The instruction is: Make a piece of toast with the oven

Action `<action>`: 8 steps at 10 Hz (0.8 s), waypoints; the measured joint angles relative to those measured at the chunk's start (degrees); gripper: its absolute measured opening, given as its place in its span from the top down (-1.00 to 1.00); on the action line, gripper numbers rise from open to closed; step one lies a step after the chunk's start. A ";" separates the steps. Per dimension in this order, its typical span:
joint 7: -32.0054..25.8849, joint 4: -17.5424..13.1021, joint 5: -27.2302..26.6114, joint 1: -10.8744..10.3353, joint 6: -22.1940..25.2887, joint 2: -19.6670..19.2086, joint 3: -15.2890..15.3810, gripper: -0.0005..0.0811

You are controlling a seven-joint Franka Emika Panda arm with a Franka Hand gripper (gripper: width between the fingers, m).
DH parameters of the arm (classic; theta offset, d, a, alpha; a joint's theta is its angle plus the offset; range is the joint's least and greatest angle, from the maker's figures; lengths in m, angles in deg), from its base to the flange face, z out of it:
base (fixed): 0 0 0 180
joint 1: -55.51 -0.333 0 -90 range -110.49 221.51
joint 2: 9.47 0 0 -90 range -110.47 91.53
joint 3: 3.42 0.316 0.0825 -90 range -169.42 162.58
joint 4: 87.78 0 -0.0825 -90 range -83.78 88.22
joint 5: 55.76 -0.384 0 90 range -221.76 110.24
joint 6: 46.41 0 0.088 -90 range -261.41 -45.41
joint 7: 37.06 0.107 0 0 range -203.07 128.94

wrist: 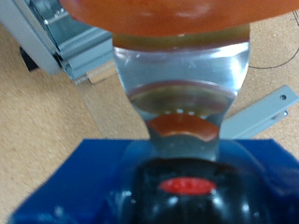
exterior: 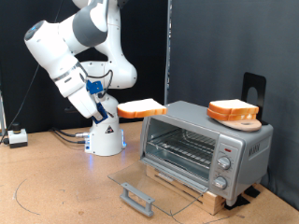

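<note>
The silver oven (exterior: 201,145) stands at the exterior view's right, its glass door (exterior: 154,182) folded down flat with the grey bar handle (exterior: 138,196) in front and the wire rack (exterior: 182,145) showing inside. My gripper (exterior: 112,110) is level with the oven top, left of it, shut on the handle of a spatula, which holds the piece of toast (exterior: 142,108) flat in the air. In the wrist view the toast (wrist: 159,14) lies on the shiny metal spatula blade; the oven (wrist: 75,47) and door handle (wrist: 278,101) show below.
A thicker stack of bread slices (exterior: 234,110) sits on a round wooden board on the oven's top. A black stand (exterior: 254,89) rises behind it. The oven rests on a wooden base (exterior: 187,187). A small white box (exterior: 17,138) and cables lie at the far left.
</note>
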 joint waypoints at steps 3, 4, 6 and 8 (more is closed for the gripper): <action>-1.84 3.96 3.90 -0.04 -8.72 -2.13 2.13 0.02; -1.82 4.81 4.89 -0.04 -10.87 -3.53 2.96 0.02; -1.82 5.91 4.79 -0.32 -14.86 -6.20 4.57 0.02; -1.83 6.99 3.03 -1.58 -17.69 -7.34 6.34 0.02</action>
